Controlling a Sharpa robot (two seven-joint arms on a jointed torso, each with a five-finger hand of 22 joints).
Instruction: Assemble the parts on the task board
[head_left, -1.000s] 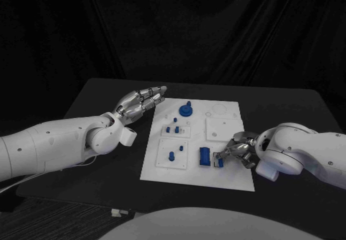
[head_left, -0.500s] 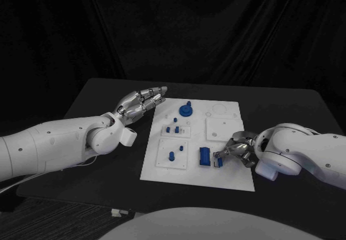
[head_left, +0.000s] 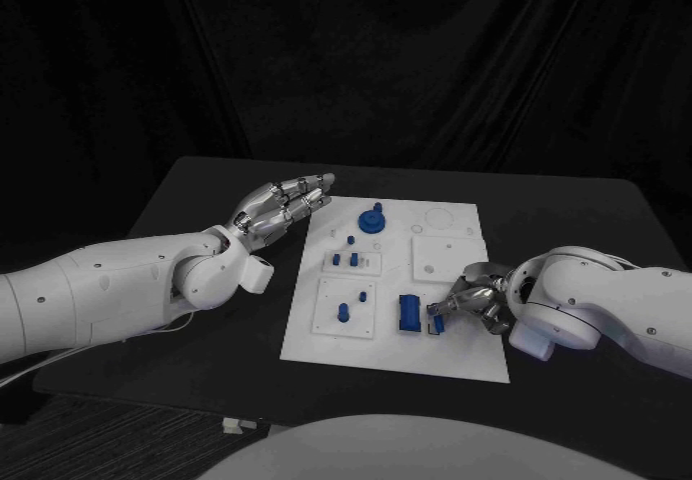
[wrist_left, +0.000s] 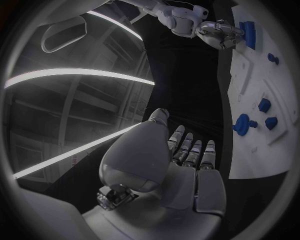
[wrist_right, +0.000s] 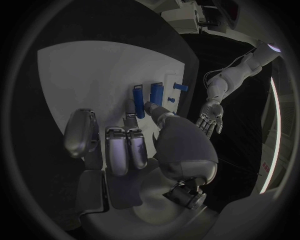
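White plastic forms the task board (head_left: 397, 290), which lies at the middle of the black table (head_left: 577, 215) in the head view. The left hand (head_left: 281, 207) hovers just off the board's left edge, palm facing the board, fingers extended side by side, holding nothing. Beyond its fingertips, a round blue part (head_left: 374, 218) stands on the board. Small blue pegs (head_left: 346, 260) stand on the left part of the board, with another blue piece (head_left: 343, 310) below them. The right hand (head_left: 473, 300) rests over the board's right edge, fingers curled downward. Directly in front of its fingertips lies a blue rectangular block (head_left: 410, 315). Contact between fingertips and block cannot be determined.

Left wrist view: the left hand (wrist_left: 187, 165) shows straight fingers side by side, empty. The board (wrist_left: 256, 100) runs beside the fingers and is cut off at the circle's rim. The right hand (wrist_left: 219, 32) appears far off, next to the block (wrist_left: 247, 32).

Right wrist view: the right hand (wrist_right: 134, 150) points its fingers at the board (wrist_right: 94, 75). Two blue upright pieces (wrist_right: 147, 97) sit just beyond the fingertips; whether the left one is pinched stays hidden. The open left hand (wrist_right: 209, 120) lies beyond them.
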